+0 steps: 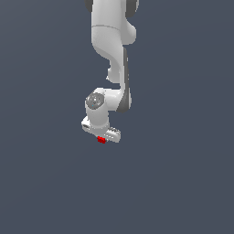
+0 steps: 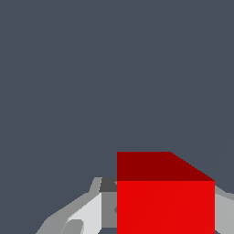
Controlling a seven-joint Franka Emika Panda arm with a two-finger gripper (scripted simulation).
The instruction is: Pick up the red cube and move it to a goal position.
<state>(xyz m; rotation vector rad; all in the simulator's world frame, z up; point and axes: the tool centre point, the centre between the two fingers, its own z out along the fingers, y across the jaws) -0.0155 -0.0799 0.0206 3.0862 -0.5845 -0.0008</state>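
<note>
1. The white, blocky two-fingered gripper (image 1: 101, 137) was pinching the small bright red plain-faced cube (image 1: 101, 140); in the wrist view the cube (image 2: 165, 201) sat between the grey fingers (image 2: 82, 215), which flanked it closely on both sides.
2. The cube hung just below the gripper body, under the white jointed arm (image 1: 112, 45).
3. Judged from this, the grasp was made and the carry was in hand.
4. The next move called for holding the pinch steadily while travelling to the goal, which no view showed.
</note>
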